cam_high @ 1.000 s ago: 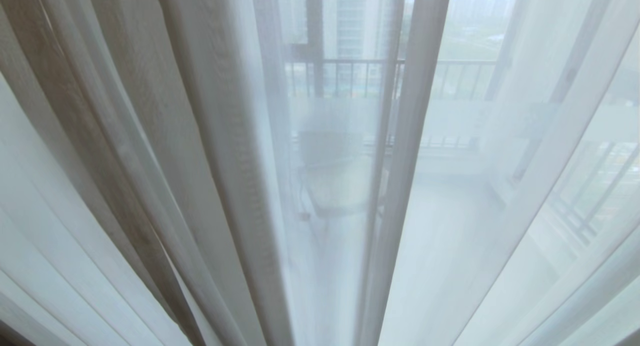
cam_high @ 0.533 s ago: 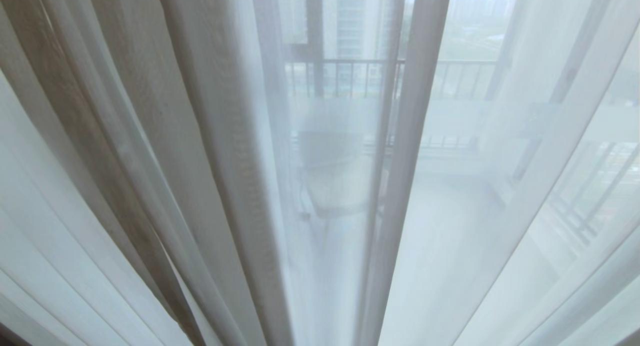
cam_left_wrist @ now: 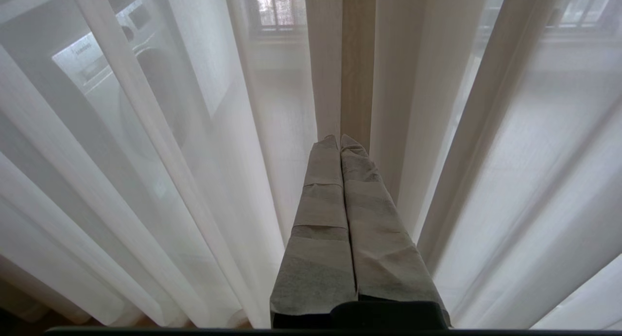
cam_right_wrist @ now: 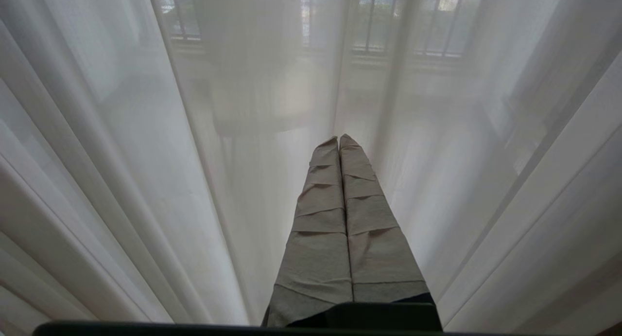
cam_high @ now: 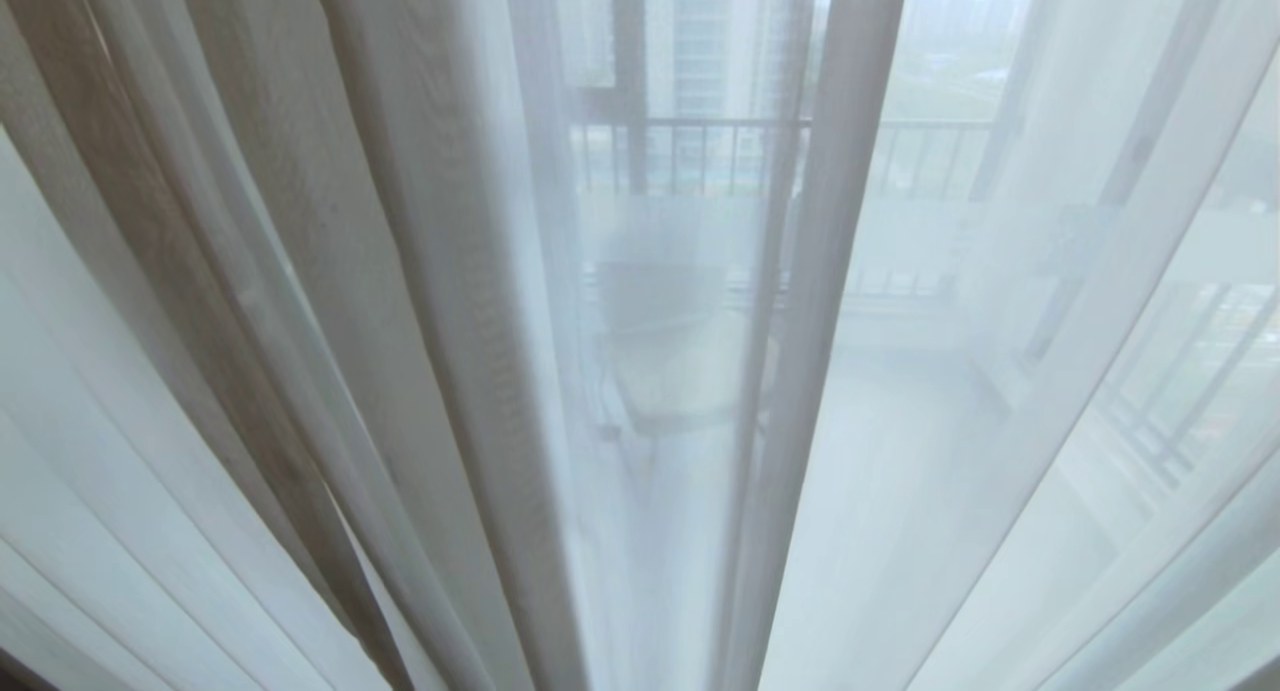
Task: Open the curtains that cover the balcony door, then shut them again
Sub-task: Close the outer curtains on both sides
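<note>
The curtains fill every view. Opaque beige-grey pleats (cam_high: 330,271) hang on the left and sheer white voile (cam_high: 950,391) covers the middle and right. The balcony door is veiled behind the fabric, and I cannot pick it out. Neither gripper shows in the head view. My left gripper (cam_left_wrist: 339,139) is shut with nothing between its tape-wrapped fingers, its tips close in front of a beige fold (cam_left_wrist: 357,59). In the right wrist view, my right gripper (cam_right_wrist: 338,139) is shut and empty too, pointing at the sheer layer (cam_right_wrist: 437,190).
Through the sheer I make out a chair (cam_high: 665,341) on the balcony and a dark railing (cam_high: 900,131) beyond it. A white washing machine (cam_left_wrist: 146,83) shows dimly behind the voile in the left wrist view.
</note>
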